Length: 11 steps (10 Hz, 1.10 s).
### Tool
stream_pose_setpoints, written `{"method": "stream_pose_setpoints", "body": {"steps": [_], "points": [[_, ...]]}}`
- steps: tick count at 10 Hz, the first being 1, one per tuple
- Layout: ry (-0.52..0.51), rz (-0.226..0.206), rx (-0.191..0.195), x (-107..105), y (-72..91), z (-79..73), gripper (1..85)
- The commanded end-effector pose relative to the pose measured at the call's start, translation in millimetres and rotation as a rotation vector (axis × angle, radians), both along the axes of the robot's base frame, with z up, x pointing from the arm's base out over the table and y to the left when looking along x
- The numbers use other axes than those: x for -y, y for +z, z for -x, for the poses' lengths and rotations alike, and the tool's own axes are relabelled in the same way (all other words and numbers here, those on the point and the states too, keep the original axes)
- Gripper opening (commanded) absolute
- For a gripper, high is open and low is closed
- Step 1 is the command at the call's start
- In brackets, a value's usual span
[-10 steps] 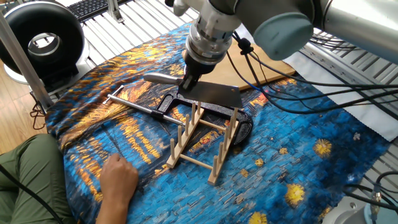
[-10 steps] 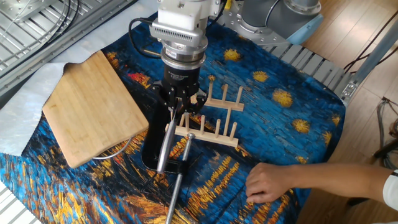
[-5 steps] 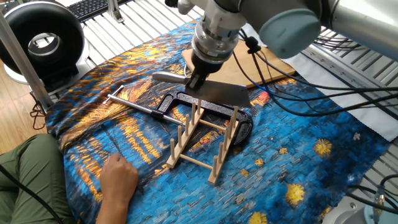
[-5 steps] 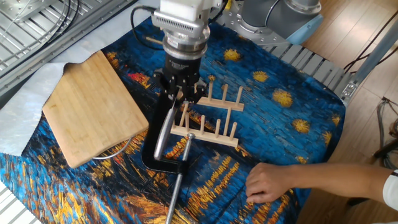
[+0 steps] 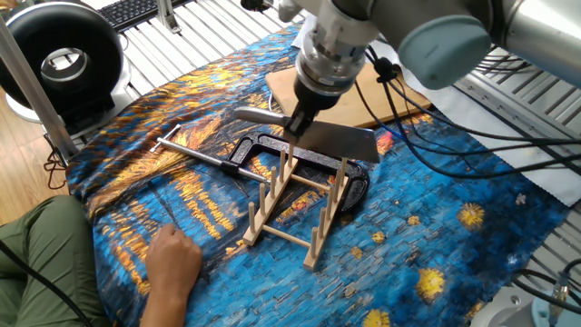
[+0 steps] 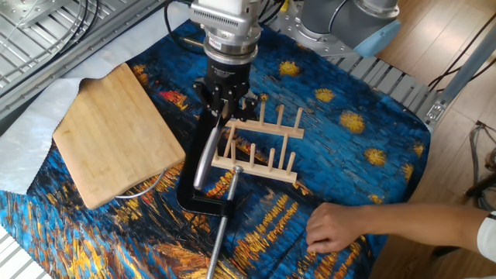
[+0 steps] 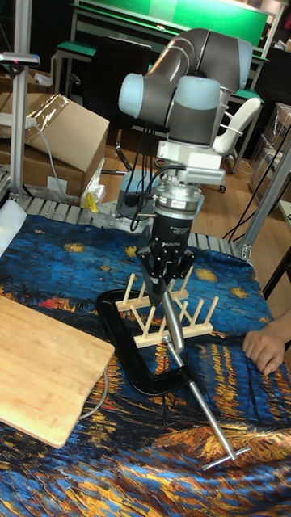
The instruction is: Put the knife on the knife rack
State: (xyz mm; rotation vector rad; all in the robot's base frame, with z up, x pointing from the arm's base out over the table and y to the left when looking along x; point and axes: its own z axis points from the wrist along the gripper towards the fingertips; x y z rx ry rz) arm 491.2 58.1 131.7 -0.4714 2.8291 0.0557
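Observation:
My gripper (image 5: 298,121) is shut on the knife (image 5: 340,141), gripping where the broad grey blade meets the silver handle (image 5: 259,115). The knife hangs level just above the far end of the knife rack (image 5: 295,204), a light-wood frame with upright pegs standing on the blue cloth. In the other fixed view the gripper (image 6: 227,108) is over the rack's (image 6: 260,151) left end, with the handle (image 6: 204,159) pointing toward the near edge. The tall fixed view shows the gripper (image 7: 166,279) above the rack (image 7: 194,311); the blade is edge-on there.
A black clamp (image 5: 263,147) with a long silver rod (image 5: 195,153) lies under and beside the rack. A bamboo cutting board (image 6: 116,143) lies left of it. A person's hand (image 6: 341,225) rests on the cloth near the rack's end.
The gripper has carried the knife to the right in one fixed view, further over the rack's far end. Rack, clamp and hand stay put.

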Motion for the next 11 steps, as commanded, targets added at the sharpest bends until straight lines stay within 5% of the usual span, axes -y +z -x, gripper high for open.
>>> {"method": "stream_pose_setpoints", "body": {"steps": [1, 5, 11], "points": [[-0.030, -0.054, -0.003, -9.6, -8.0, 5.5, 1.0], [-0.051, -0.065, -0.007, -23.1, -26.5, 6.4, 1.0], [-0.056, -0.051, -0.004, -15.9, -46.0, 2.2, 1.0]]}}
